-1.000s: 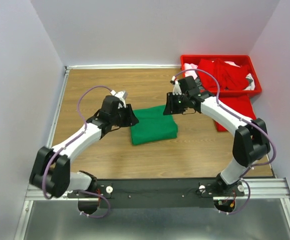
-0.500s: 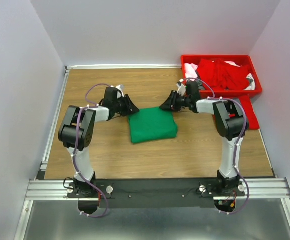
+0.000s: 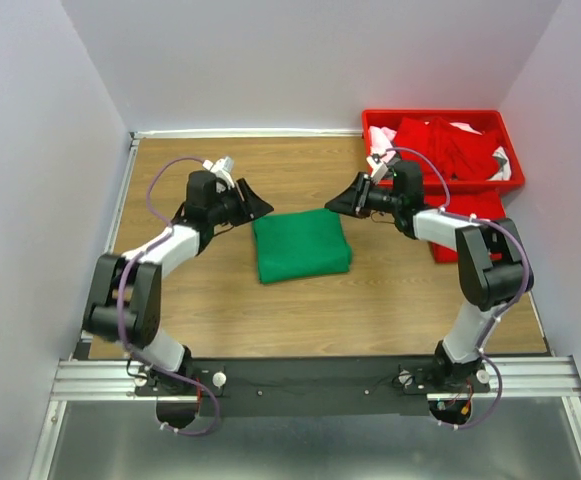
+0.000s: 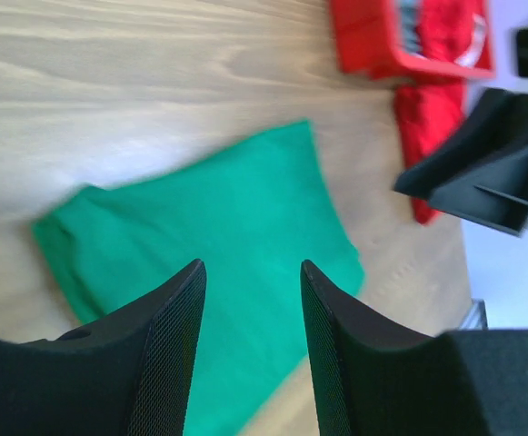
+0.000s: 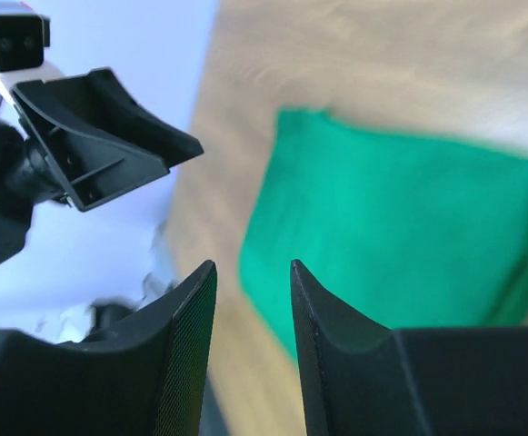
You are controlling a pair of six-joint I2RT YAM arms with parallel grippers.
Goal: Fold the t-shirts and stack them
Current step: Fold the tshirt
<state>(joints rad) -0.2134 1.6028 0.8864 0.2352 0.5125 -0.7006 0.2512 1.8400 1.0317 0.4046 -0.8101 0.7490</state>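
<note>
Looking across the wooden table (image 3: 220, 300), I'd judge the job barely begun. One green t-shirt (image 3: 301, 244) lies folded into a tidy rectangle near the middle of the board. The red bin (image 3: 435, 114) in the far right corner holds a heap of red t-shirts (image 3: 450, 148) with a white or pink garment (image 3: 378, 135) at its left end, none of them folded as far as I can see. Another red piece (image 3: 473, 204) lies on the table just in front of the bin, partly under the right arm; whether it is folded I cannot tell. So one shirt looks done, and the others are left to pull out, fold and stack. Both arms reach in low toward the green shirt's far edge: the left gripper (image 3: 255, 207) hovers just off its far left corner, the right gripper (image 3: 338, 205) just off its far right corner, the two facing each other. In each wrist view the fingers (image 4: 168, 345) stand parted with nothing between them, green cloth showing beyond the gap, so both are released and hold nothing.
</note>
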